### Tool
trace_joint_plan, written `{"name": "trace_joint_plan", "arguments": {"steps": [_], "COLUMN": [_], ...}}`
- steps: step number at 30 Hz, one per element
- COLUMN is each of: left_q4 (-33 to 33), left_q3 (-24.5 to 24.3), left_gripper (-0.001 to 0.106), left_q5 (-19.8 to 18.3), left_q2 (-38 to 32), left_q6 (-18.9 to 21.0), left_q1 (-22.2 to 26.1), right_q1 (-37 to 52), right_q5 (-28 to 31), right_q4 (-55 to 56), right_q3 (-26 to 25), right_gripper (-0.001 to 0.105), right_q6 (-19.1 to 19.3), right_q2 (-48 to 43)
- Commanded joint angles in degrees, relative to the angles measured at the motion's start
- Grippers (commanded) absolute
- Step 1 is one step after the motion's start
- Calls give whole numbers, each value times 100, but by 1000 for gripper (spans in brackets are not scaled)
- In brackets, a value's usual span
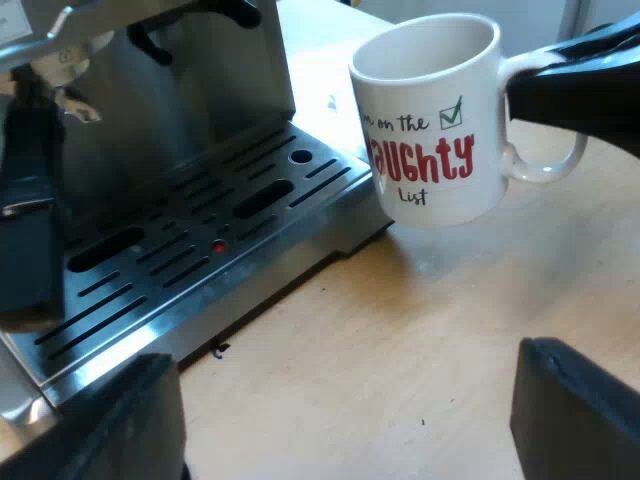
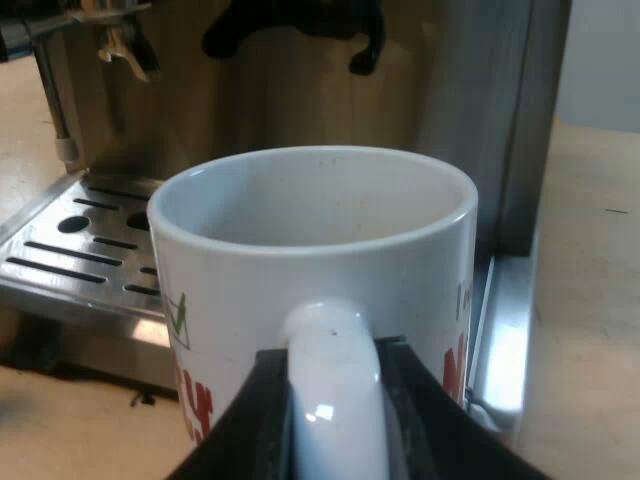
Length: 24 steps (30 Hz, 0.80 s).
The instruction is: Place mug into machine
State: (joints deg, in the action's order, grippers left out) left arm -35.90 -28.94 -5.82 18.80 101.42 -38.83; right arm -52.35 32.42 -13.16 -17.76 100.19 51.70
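Note:
A white mug (image 1: 430, 120) with red "NAUGHTY" lettering and a green tick is held upright just beside the corner of the espresso machine's slotted metal drip tray (image 1: 200, 250). My right gripper (image 2: 330, 400) is shut on the mug's handle (image 2: 330, 350), and the empty mug (image 2: 310, 230) faces the drip tray (image 2: 80, 240) and the machine's front. That gripper (image 1: 575, 85) shows as a black shape at the handle. My left gripper (image 1: 345, 420) stands open over the wooden table, near the tray's edge, with nothing between its fingers.
Black spouts (image 2: 290, 25) hang from the machine's front above the tray. A steam wand (image 2: 50, 90) drops beside the tray. A small red float (image 1: 218, 246) sits in the tray's grid. The wooden table (image 1: 400, 350) spreads around the machine.

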Motion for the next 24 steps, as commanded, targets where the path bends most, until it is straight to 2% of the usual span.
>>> {"name": "trace_joint_plan", "arguments": {"steps": [1,12,24], "left_q4": [8,8,8], "left_q3": [-25,-25,-25], "left_gripper": [68,68,68], "left_q5": [94,94,94], "left_q2": [-37,-37,-37], "left_q6": [-12,-12,-12], "left_q1": [-32,-32,-32], "right_q1": [-13,-13,-13], "right_q5": [-147,-452,-452], "right_q4": [-912,-2302,-2846], "right_q3": [-77,-166,-897], "right_gripper": [0,0,0], "right_q6": [23,213,213], "right_q2": [317,1702,2870]}}
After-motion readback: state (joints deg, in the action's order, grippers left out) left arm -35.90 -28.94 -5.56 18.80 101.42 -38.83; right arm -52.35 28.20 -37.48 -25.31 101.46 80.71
